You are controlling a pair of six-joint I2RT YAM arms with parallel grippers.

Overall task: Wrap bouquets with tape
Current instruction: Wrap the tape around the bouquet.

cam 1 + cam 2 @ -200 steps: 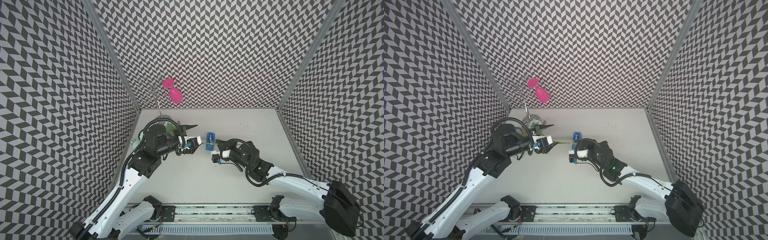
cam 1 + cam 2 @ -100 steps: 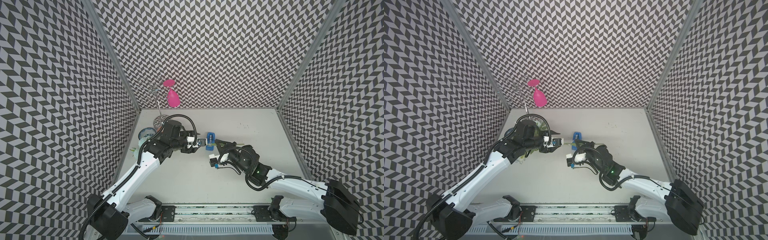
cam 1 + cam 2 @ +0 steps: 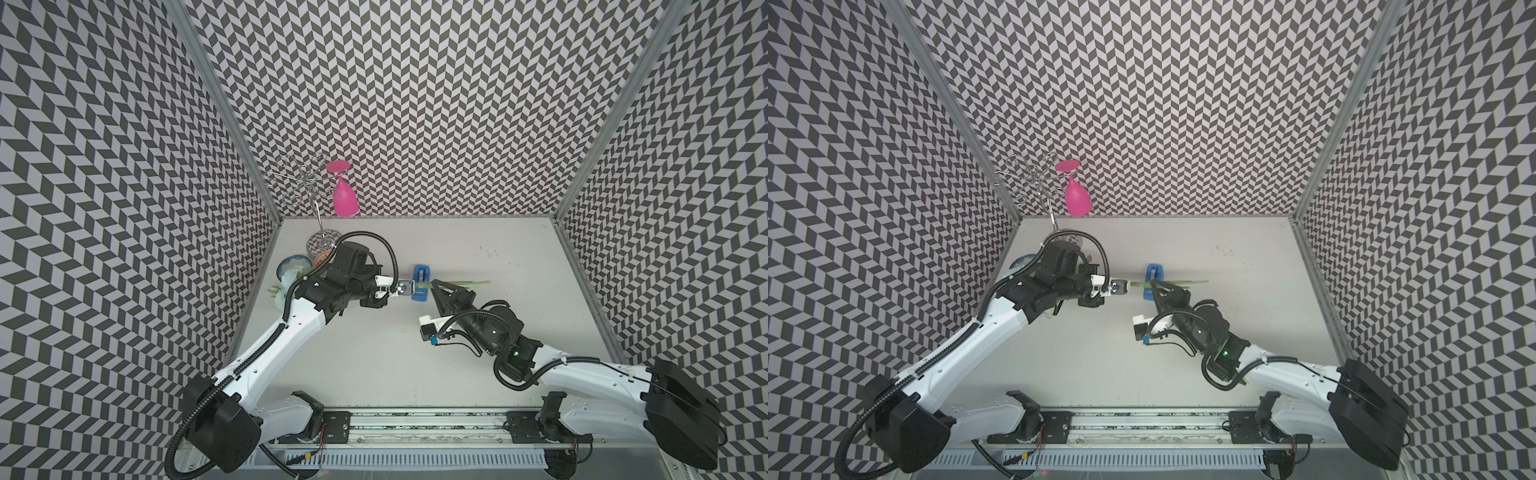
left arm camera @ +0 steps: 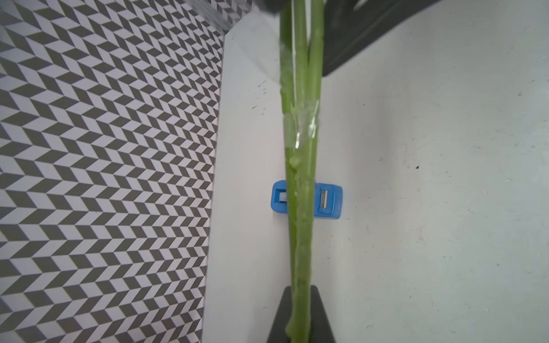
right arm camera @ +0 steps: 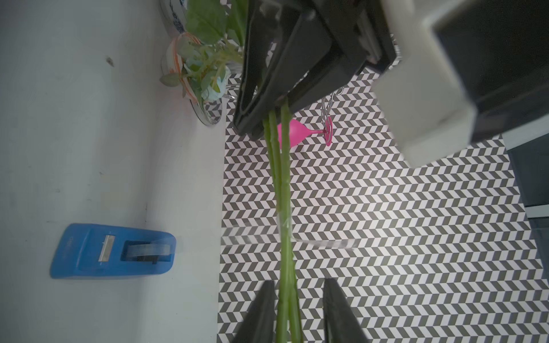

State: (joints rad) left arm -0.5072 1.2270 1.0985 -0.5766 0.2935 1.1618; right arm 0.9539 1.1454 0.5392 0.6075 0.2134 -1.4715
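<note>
Stems [image 4: 300, 148] of the bouquet are held in the air between the two arms, above the table [image 3: 519, 299], and a strip of clear tape [image 5: 285, 234] already sits around them with loose ends sticking out on both sides. The left gripper [image 5: 267, 118] is clamped tight on the stems near the leaves. The right gripper [image 5: 297, 311] has its jaws a little apart — the stems pass between them, and I cannot tell if a finger touches them. The blooms [image 5: 208, 80] hang at the far end, close to a patterned bowl [image 5: 178, 59].

The blue tape dispenser [image 3: 419, 282] stands on the table directly under the stems, untouched.

The step now, as I judge, is to press the loose tape ends flat around the stems. To do it well, the left gripper should not move or twist, because it alone carries the bouquet. The right gripper should close gently over the taped part — not beside it — and from the side, so that the flaps fold onto each other and do not stick to the finger pads.
</note>
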